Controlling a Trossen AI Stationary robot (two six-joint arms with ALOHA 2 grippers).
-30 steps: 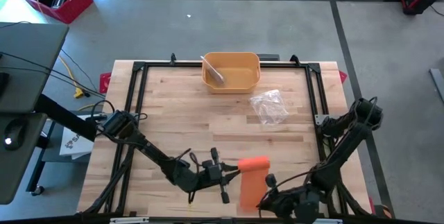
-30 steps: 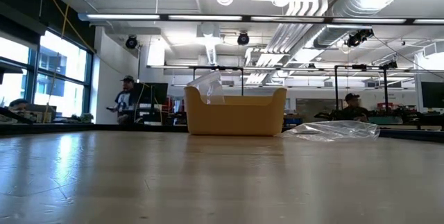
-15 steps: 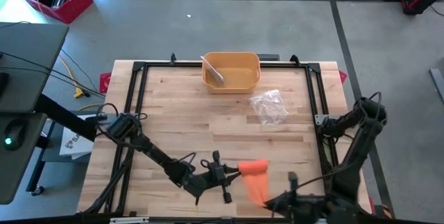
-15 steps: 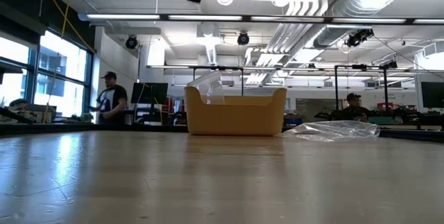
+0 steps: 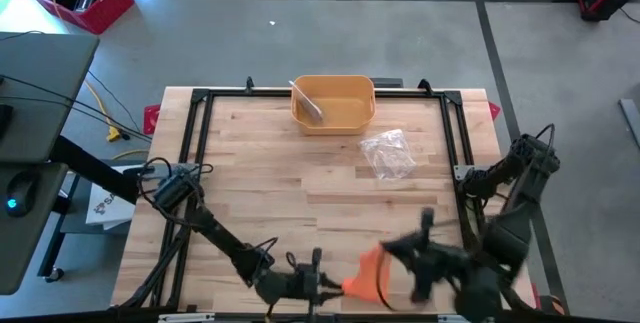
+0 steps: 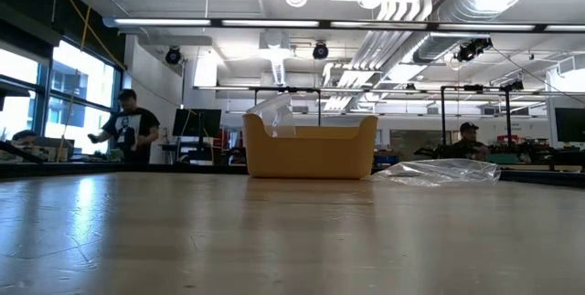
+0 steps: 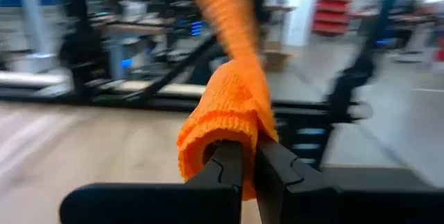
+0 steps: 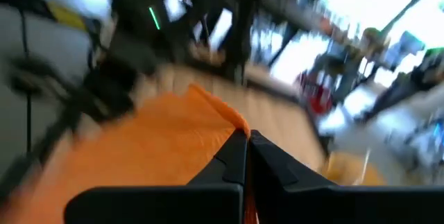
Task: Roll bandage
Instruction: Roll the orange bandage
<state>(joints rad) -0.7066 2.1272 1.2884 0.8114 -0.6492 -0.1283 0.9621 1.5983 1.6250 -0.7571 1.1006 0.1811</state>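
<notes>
The left gripper, closed, pinches one end of the orange bandage; the right gripper, closed, pinches the other end, stretching it between them above the table's near edge.

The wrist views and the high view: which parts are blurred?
Left wrist view: the room and upper orange bandage smear, the left gripper stays sharp. Right wrist view: nearly everything smears. High view: only the right gripper blurs.
</notes>
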